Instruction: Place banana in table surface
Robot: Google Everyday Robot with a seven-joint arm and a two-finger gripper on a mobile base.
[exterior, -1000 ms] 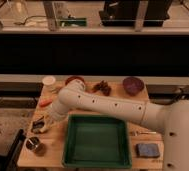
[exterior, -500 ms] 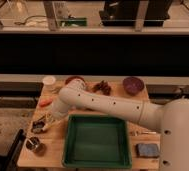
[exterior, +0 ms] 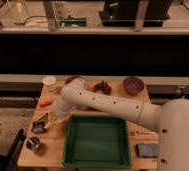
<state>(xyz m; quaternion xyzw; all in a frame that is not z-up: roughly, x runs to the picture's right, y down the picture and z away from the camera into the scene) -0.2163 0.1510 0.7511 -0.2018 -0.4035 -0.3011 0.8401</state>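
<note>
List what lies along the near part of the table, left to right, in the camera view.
Metal cup → end effector, low at the table's left edge → green tray → blue sponge.

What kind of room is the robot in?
It looks like a lab or test kitchen, though I can't be sure. A small wooden table holds a green tray, a carrot and bowls. The gripper hangs low over the table's left side.

Light-brown table surface [exterior: 55, 142] bearing green tray [exterior: 97, 141], orange carrot [exterior: 45, 102], purple bowl [exterior: 133, 85]; gripper [exterior: 41, 124] low over left edge.
</note>
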